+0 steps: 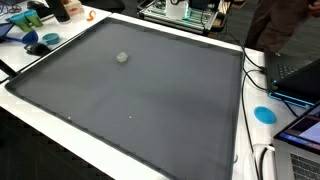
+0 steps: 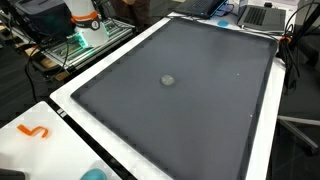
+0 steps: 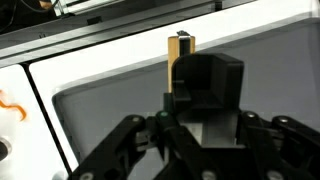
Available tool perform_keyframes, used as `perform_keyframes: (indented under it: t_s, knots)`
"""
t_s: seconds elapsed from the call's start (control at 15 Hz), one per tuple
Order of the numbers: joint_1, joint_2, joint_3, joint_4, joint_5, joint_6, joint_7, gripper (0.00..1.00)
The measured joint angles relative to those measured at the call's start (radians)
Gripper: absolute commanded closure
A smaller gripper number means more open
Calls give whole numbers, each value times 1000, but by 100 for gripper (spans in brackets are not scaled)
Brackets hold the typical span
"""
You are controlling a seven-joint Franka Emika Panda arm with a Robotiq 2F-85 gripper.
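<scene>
Fingers (image 3: 218, 88) of the gripper (image 3: 198, 80) stand about half open, but in the wrist view they look like one dark lump. A thin tan stick (image 3: 180, 52) stands up straight at the left side of that lump and touches it. The stick pokes up past the fingertips, and its top end looks dark. The fingers most likely pinch the stick.

Under it all is the white tabletop (image 1: 40, 120). A big grey mat (image 1: 150, 100) lies on it and covers nearly all of it. In the wrist view the stick shows in front of one edge of the mat, not far from a round corner.

A blue round lid (image 1: 264, 114) lies on the tabletop just outside one mat edge. An orange squiggle (image 2: 35, 131) lies on the tabletop beside a mat corner. A little grey ball (image 1: 122, 57) lies alone on the mat, away from all its edges.
</scene>
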Motion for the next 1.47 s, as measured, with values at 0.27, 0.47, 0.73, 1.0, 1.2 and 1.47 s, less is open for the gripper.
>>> perform_keyframes:
  t_s: [0.27, 0.47, 0.73, 1.0, 1.2, 1.47]
  knots:
    - [0, 0, 0, 0, 0, 0, 0, 51]
    - [0, 0, 0, 0, 0, 0, -1, 51]
    - [0, 0, 0, 0, 0, 1, -1, 76]
    - [1, 12, 13, 0, -5, 1, -16, 76]
    - [19, 67, 46, -1, -26, 36, -83, 76]
    - [55, 169, 90, 3, -109, 175, -161, 76]
